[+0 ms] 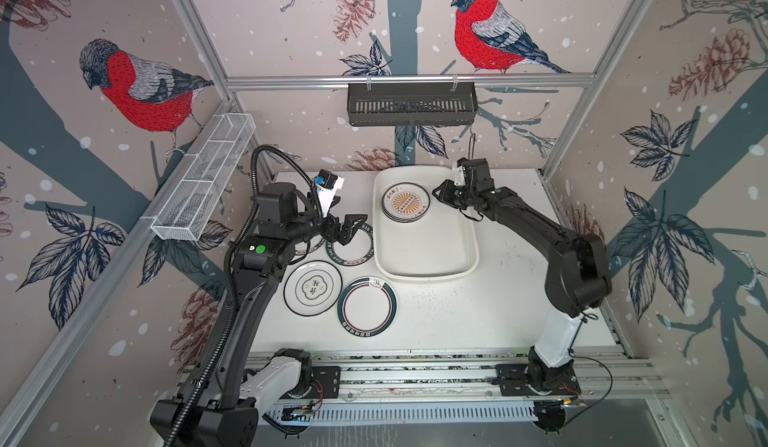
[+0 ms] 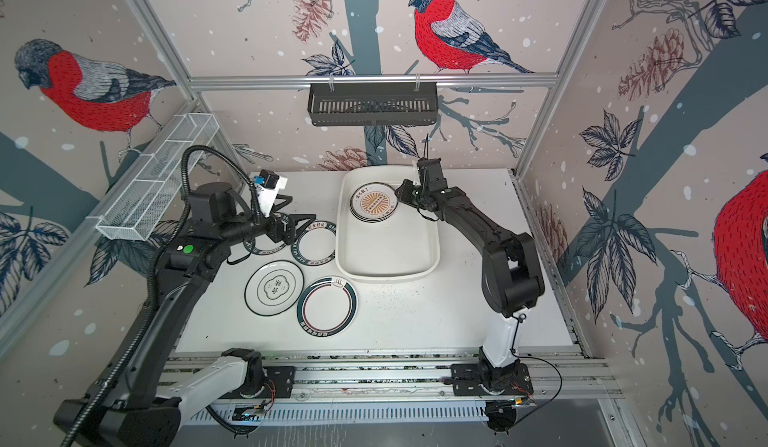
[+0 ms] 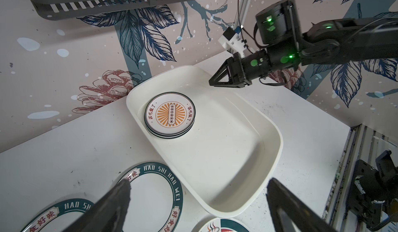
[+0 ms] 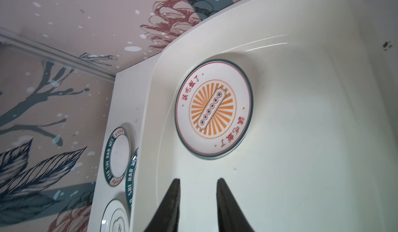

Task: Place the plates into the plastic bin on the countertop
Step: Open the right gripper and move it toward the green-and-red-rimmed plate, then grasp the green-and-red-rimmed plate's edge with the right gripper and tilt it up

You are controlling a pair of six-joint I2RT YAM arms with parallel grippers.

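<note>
The white plastic bin (image 1: 428, 245) lies on the countertop (image 1: 478, 312) and holds a stack of plates topped by an orange sunburst plate (image 1: 406, 202) (image 4: 213, 109). Left of the bin lie two plates with dark lettered rims (image 1: 352, 246) (image 1: 305, 251), a flower-outline plate (image 1: 312, 287) and a green-ringed plate (image 1: 367, 305). My left gripper (image 1: 358, 229) (image 3: 199, 182) hangs wide open above the nearer lettered plate (image 3: 150, 200) and the bin's left rim. My right gripper (image 1: 436, 195) (image 4: 198, 180) hovers over the bin just right of the stack, its jaws slightly apart and empty.
A black slotted basket (image 1: 411, 104) hangs on the back rail. A white wire-mesh tray (image 1: 203, 183) is fixed along the left wall. Aluminium rails (image 1: 415, 366) with both arm bases run along the front edge. The left arm hides part of the farther lettered plate.
</note>
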